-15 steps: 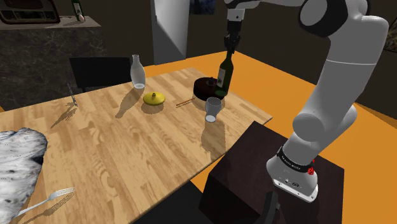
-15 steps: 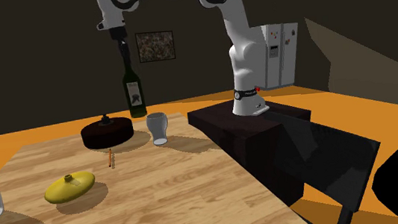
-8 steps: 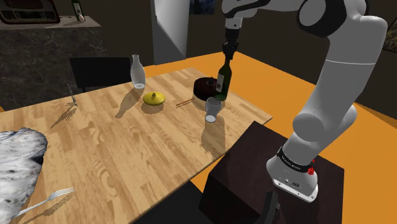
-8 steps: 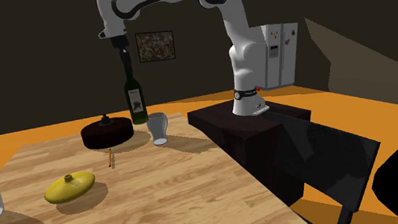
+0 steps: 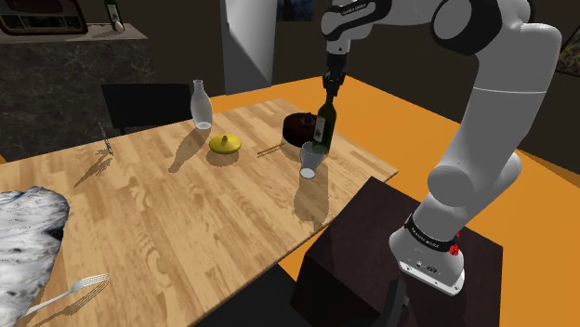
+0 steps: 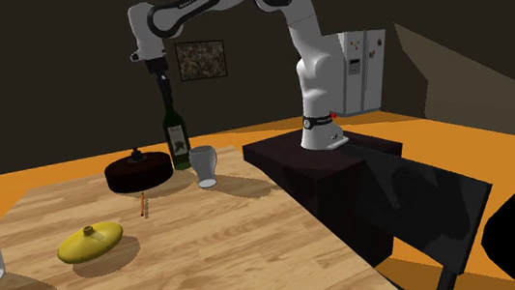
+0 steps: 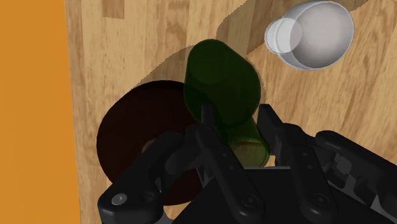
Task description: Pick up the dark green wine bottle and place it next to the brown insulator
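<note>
One end effector grasping green bottle by neck, brown insulator just beside, shoulder view adds fork

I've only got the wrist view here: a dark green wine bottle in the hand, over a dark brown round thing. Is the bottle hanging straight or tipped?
Observer: Straight. In the second exterior view the dark green wine bottle is upright, and the hand clasps its neck from above.
Operator: How high is its base?
Observer: Low, down at the level of the dark brown round insulator, between it and the grey cup. I cannot tell whether it touches the wooden table.
Operator: What else is close by?
Observer: A thin brown stick lies on the table in front of the insulator, on that camera's side.
</note>
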Controlling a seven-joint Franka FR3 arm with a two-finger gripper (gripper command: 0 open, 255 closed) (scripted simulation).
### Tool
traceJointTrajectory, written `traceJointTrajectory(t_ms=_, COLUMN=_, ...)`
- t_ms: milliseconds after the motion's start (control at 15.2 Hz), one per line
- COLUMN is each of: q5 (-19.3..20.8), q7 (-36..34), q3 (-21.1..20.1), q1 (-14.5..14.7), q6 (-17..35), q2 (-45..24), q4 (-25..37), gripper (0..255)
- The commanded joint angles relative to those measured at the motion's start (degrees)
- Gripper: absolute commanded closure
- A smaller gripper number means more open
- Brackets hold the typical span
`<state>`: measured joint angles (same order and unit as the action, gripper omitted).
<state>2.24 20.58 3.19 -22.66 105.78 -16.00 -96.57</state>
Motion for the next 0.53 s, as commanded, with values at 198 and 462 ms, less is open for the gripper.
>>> traceJointTrajectory(t_ms=198, q5=0.0, q7=-0.1, q3=0.0, q1=0.0, q6=3.7, q2=-0.8, q4=-2.8, gripper=255)
traceJointTrajectory(t_ms=462, q5=0.0, q7=-0.2, q3=0.0, q1=0.0, q6=4.6, q2=-1.1, q4=-3.4, gripper=255)
